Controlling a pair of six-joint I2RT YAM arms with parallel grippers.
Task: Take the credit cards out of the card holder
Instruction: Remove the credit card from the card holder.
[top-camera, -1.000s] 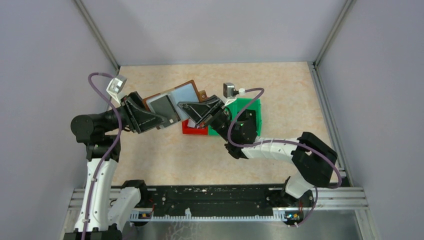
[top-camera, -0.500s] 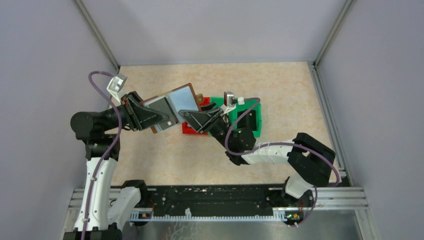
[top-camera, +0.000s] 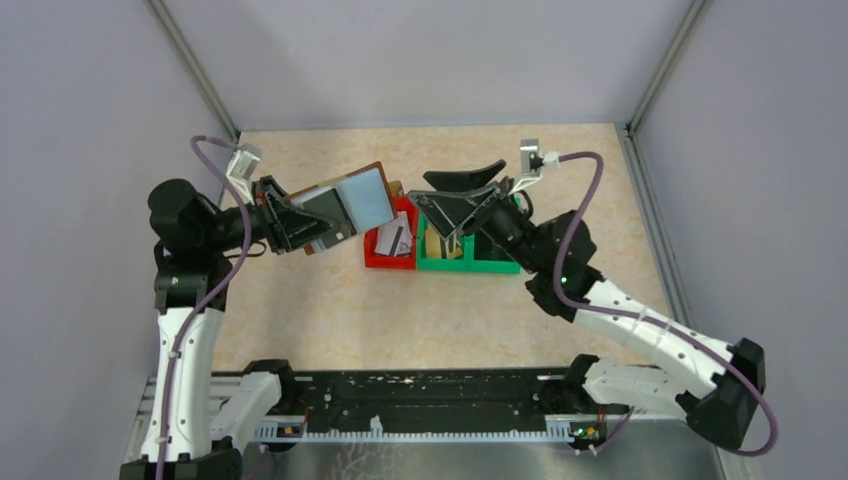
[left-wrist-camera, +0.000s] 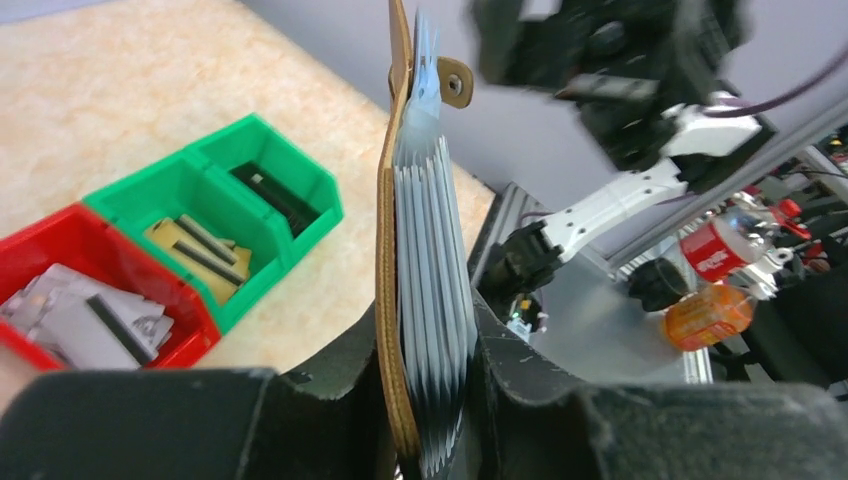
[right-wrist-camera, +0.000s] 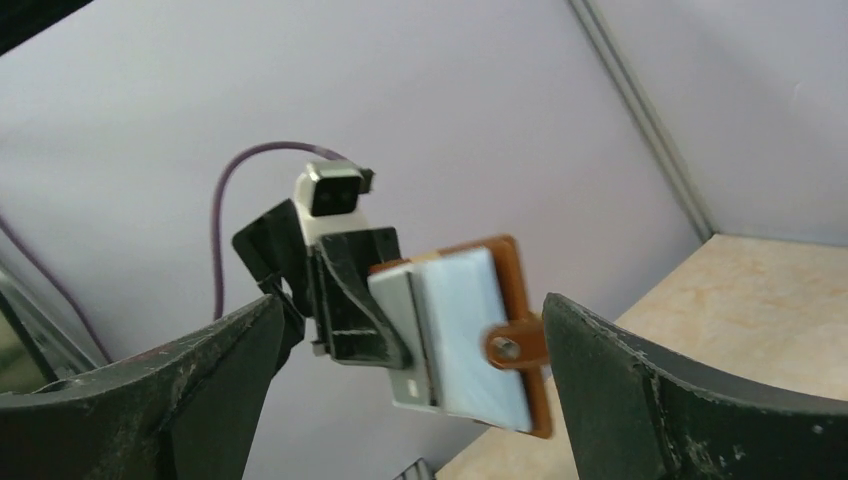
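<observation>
In the green bin (left-wrist-camera: 282, 260), tan credit cards (left-wrist-camera: 195, 250); red bin (left-wrist-camera: 50, 238), grey pieces (left-wrist-camera: 80, 320).

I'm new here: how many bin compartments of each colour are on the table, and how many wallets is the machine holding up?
Red compartments: 1
Green compartments: 2
Brown card holder, held up by the left arm's fingers: 1
Total: 4

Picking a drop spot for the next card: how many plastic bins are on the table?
2. The red bin sits mid-table, and the green bin stands directly against its right side. No others show, though the arms cover some of the table.
</observation>
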